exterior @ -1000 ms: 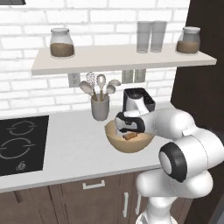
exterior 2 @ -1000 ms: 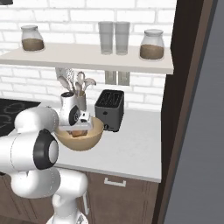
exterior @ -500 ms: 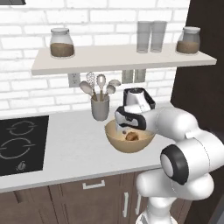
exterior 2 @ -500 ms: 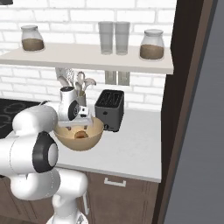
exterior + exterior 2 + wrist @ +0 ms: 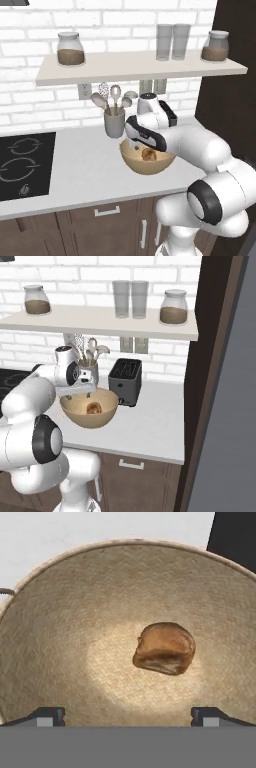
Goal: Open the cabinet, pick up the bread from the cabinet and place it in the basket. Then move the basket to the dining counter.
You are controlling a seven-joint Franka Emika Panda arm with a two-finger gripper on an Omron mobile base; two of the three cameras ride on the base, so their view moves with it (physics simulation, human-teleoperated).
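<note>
The bread (image 5: 165, 648), a small golden-brown roll, lies loose on the pale floor of the tan basket (image 5: 60, 612), slightly right of centre in the hand view. The basket (image 5: 132, 168) stands on the white worktop in front of the grey utensil cup (image 5: 114, 125). My gripper (image 5: 129, 717) hangs just above the bowl, open, its fingertips (image 5: 47, 714) wide apart with nothing between them. From the base views the bread (image 5: 148, 154) (image 5: 93, 407) shows inside the basket (image 5: 90, 422), with the gripper (image 5: 136, 145) (image 5: 82, 389) over its rim. The dining counter is out of view.
A black toaster (image 5: 125, 381) stands right behind the basket. The black cooktop (image 5: 20, 165) lies at the left. A shelf (image 5: 140, 67) above carries glass jars (image 5: 70, 49) and glasses (image 5: 172, 41). A dark tall cabinet (image 5: 220, 381) bounds the worktop on the right.
The bread has left my fingers and settled on the basket's floor. My hand has lifted a little and shifted toward the rim.
</note>
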